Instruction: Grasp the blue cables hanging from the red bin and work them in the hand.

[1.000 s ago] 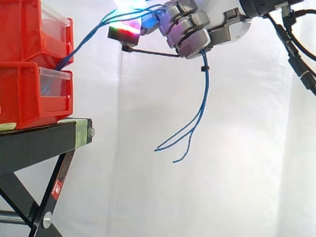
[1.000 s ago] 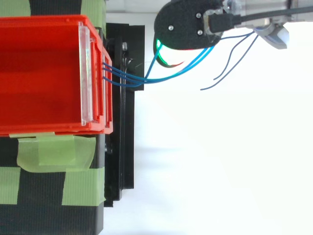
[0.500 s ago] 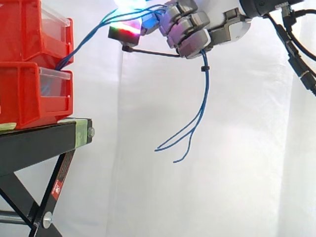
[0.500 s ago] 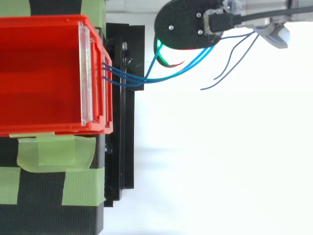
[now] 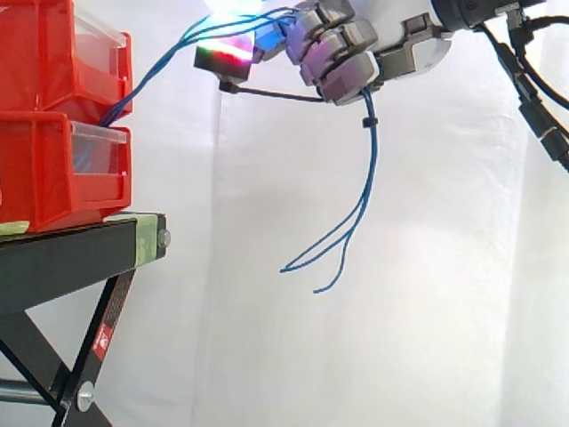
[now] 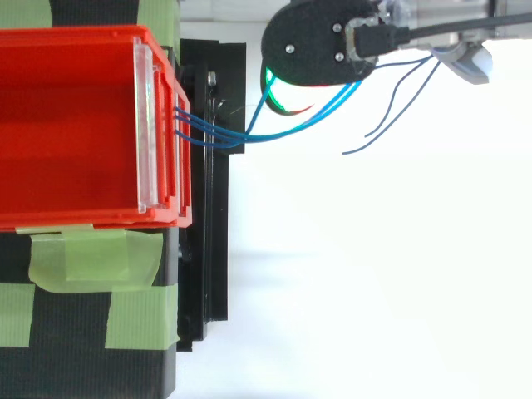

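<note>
Side and top views of the grasp. The hand point(image 5: 342, 53) sits at the upper centre of the side view, and its fingers point(image 5: 347, 78) are curled closed around the blue cables point(image 5: 366, 178). From the red bin point(image 5: 44, 169) at the left of the frame, the cables rise in a shallow arc to the hand, pass through the curled fingers, and hang below it; their free ends splay apart near the middle of the frame, clear of the black stand point(image 5: 80, 245). A small black tie point(image 5: 365, 123) bundles the strands just beneath the fingers. In the top view the same strands leave the front of the bin point(image 6: 75, 220), sweep right to the hand point(image 6: 312, 46) at the top edge, and trail off to its right. The cables are judged light, thin and limp: they sag under their own weight and will bend wherever pressed. Their smooth sheath probably slips easily, and separate strands may escape singly. The best hold appears to be the bundled length close to the tie, where the strands lie together.
</note>
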